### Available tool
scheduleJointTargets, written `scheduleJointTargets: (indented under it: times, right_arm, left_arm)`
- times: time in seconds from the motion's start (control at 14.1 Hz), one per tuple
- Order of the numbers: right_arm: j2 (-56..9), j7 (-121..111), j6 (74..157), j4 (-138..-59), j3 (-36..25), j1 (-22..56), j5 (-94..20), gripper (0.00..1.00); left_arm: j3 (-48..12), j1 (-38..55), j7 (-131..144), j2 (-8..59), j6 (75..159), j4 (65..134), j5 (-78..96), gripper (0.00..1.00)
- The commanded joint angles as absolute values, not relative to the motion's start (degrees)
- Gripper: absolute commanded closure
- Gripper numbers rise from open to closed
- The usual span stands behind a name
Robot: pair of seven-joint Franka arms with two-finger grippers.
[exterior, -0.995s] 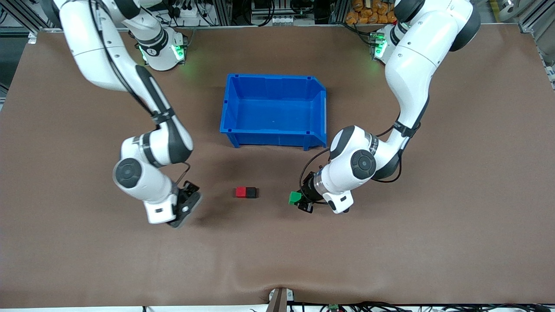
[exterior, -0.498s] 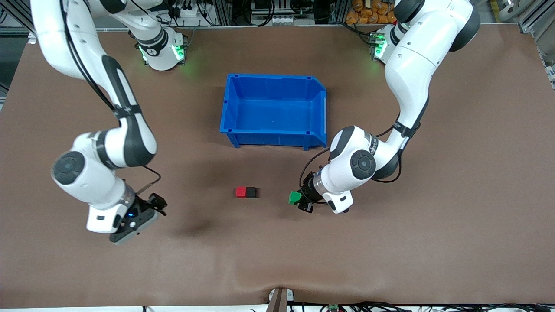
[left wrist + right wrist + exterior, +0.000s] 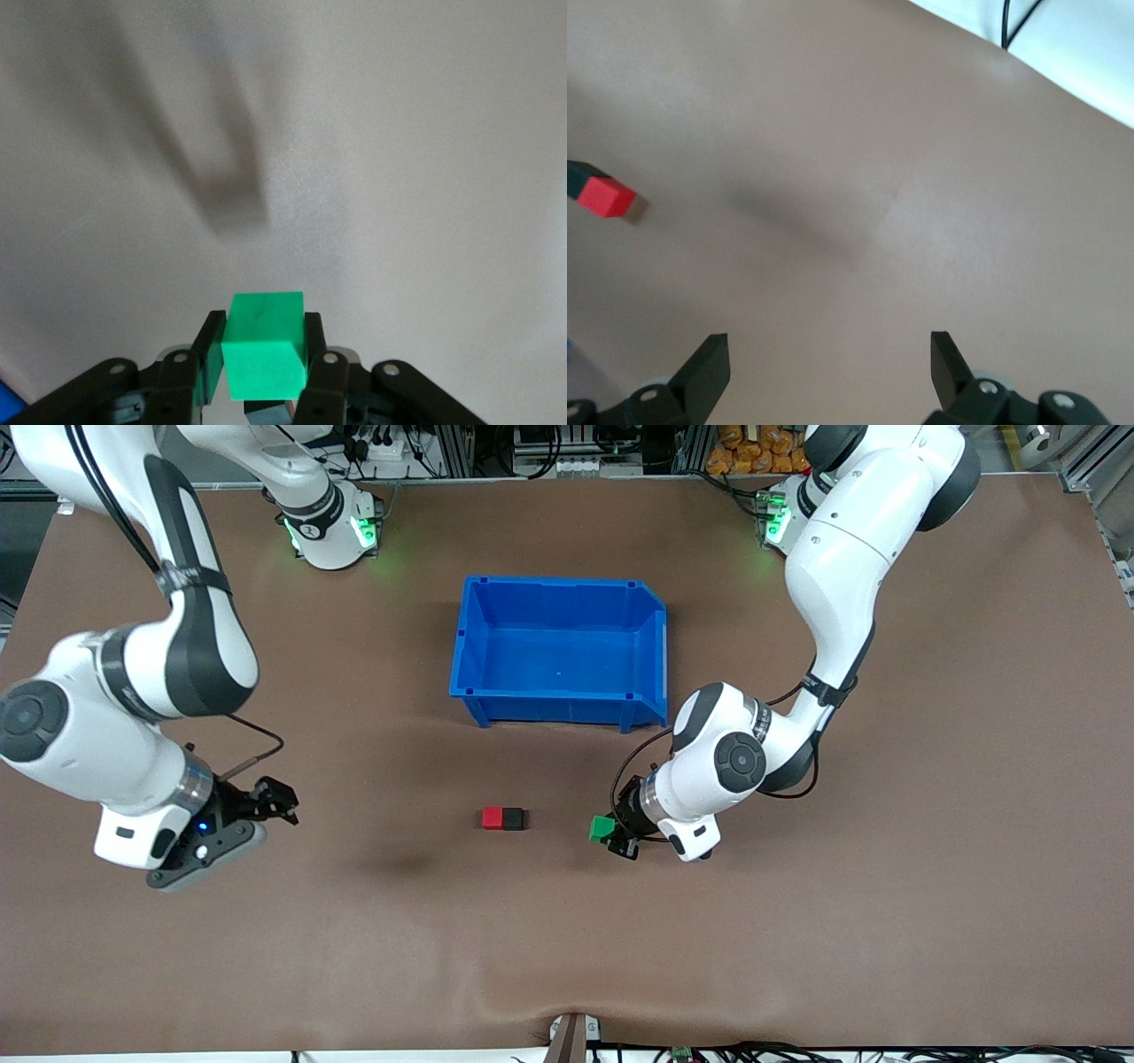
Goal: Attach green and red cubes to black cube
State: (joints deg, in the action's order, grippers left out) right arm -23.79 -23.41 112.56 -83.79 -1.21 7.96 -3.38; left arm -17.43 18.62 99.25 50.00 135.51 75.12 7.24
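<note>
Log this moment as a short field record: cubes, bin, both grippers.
red cube: on the table, touching the black cube
green cube: clamped in the left gripper, apart from the black cube, toward the left arm's end
blue bin: empty, farther from the front camera than the cubes
right gripper: open, holding nothing, over bare table toward the right arm's end

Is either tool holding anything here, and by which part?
The left tool clamps the green cube by two opposite side faces. The right tool is open and holds nothing.

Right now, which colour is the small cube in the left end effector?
Bright green; the small plain cube shows best in the left wrist view.
</note>
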Motion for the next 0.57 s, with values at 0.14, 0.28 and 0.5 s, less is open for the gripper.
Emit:
scheduleJointTargets:
  times: [0.14,0.28,0.5]
  right_arm:
    - [-14.2,-19.3,100.2,-86.1,-1.7,5.0,-3.1,0.0]
    - [-10.6,-15.7,94.7,-86.3,-1.7,4.1,-3.1,0.0]
    - [-5.7,-9.9,84.7,-86.3,-2.9,3.4,-3.2,0.0]
  left_arm:
    - [-17.0,19.3,100.1,50.7,135.4,74.1,8.1,1.0]
    - [-17.0,19.3,100.1,50.9,135.4,74.2,7.9,1.0]
    - [-17.0,19.3,100.0,50.9,135.4,74.2,7.9,1.0]
